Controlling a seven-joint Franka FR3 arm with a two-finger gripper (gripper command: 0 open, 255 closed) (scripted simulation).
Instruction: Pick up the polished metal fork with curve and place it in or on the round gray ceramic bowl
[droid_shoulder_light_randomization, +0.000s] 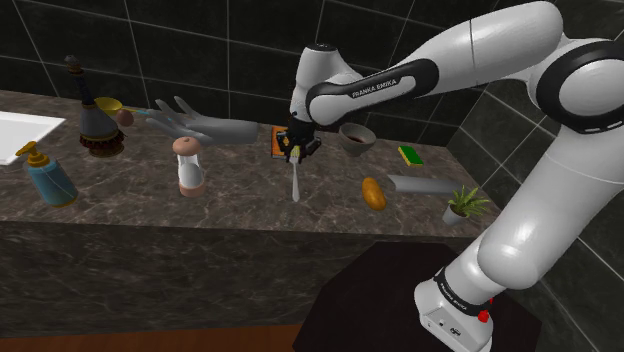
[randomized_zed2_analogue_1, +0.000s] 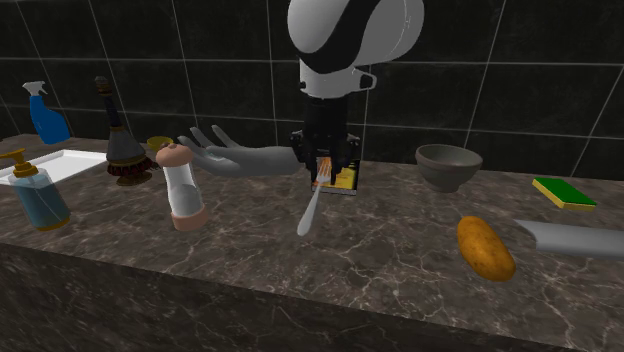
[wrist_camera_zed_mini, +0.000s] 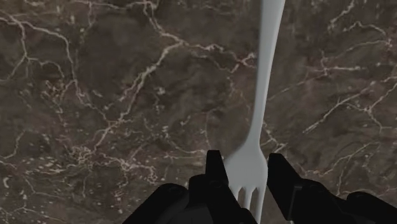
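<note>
I saw a grey model hand (randomized_zed2_analogue_1: 245, 158) just beside the pincer (randomized_zed2_analogue_1: 322, 175), a shaker (randomized_zed2_analogue_1: 181, 185) farther off that side; potato (randomized_zed2_analogue_1: 485, 247), sponge (randomized_zed2_analogue_1: 563, 193) well apart opposite.

Arm (droid_shoulder_light_randomization: 515, 235): glossy white shells, fat rounded links. Joint bands (droid_shoulder_light_randomization: 580, 80) black, wrapped between white segments. One black band near wrist carries white lettering (droid_shoulder_light_randomization: 376, 88) "FRANKA EMIKA". Base collar (droid_shoulder_light_randomization: 455, 300) white, with small red button (droid_shoulder_light_randomization: 485, 316) and tiny dark marks. Pincer (wrist_camera_zed_mini: 245, 162) all black; two blocky fingers (wrist_camera_zed_mini: 214, 168), squared tips.

end effector (wrist_camera_zed_mini: 246, 159) | clasps fork (wrist_camera_zed_mini: 263, 95) at tined end | over marble counter (wrist_camera_zed_mini: 95, 95)
</note>
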